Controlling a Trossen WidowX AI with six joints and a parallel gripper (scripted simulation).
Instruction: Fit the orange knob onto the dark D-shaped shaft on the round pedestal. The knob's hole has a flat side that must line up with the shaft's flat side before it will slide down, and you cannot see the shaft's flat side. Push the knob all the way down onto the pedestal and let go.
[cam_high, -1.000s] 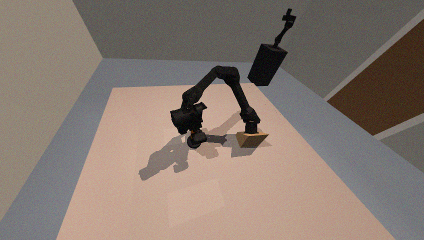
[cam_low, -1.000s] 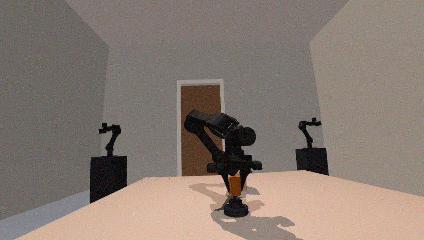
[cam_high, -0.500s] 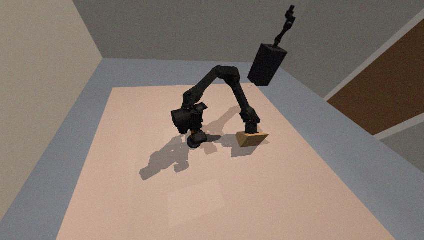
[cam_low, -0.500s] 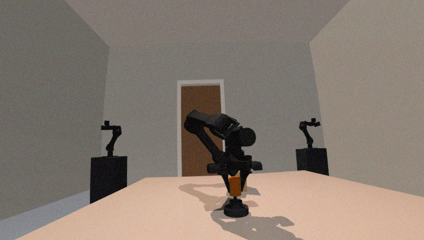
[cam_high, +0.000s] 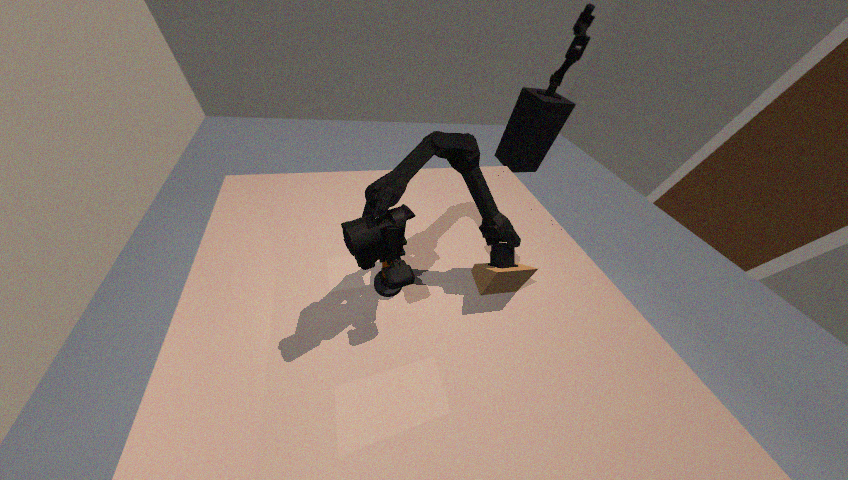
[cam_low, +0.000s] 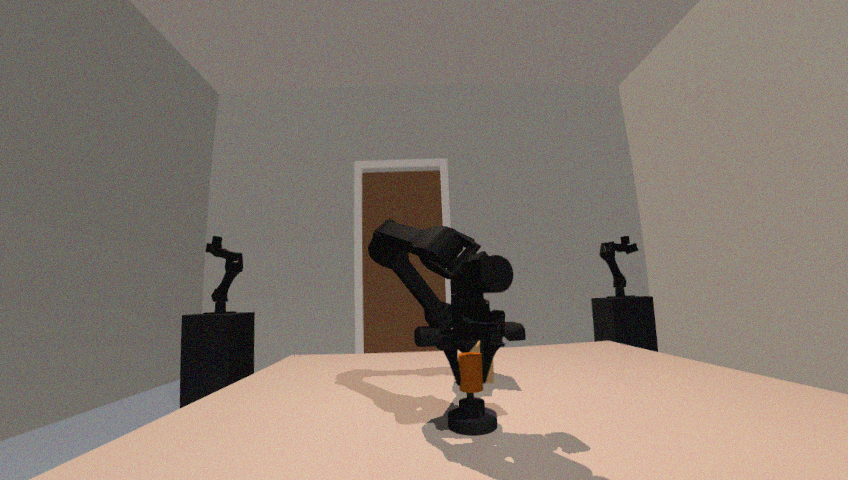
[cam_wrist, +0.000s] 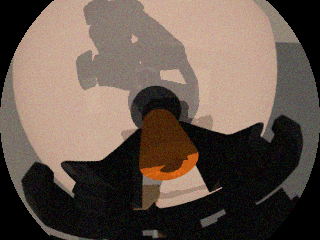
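Note:
The orange knob (cam_high: 386, 265) (cam_low: 470, 373) (cam_wrist: 165, 145) is upright between the two fingers of my gripper (cam_low: 472, 378) (cam_wrist: 160, 128), which is shut on it. The dark round pedestal (cam_high: 386, 290) (cam_low: 472, 422) (cam_wrist: 141, 107) stands on the table directly under the knob. In the exterior view a short length of the thin dark shaft (cam_low: 470, 395) shows between the knob's lower end and the pedestal's raised collar. The knob sits above the collar, not down on it. The knob's hole and the shaft's flat side are hidden.
The arm's tan wedge-shaped base block (cam_high: 504, 280) stands on the pink table (cam_high: 404, 428) (cam_low: 333, 434) behind the pedestal. Two other dark arms on black stands (cam_low: 217, 356) (cam_low: 624, 321) are beyond the table. A brown door (cam_low: 401, 202) is in the back wall.

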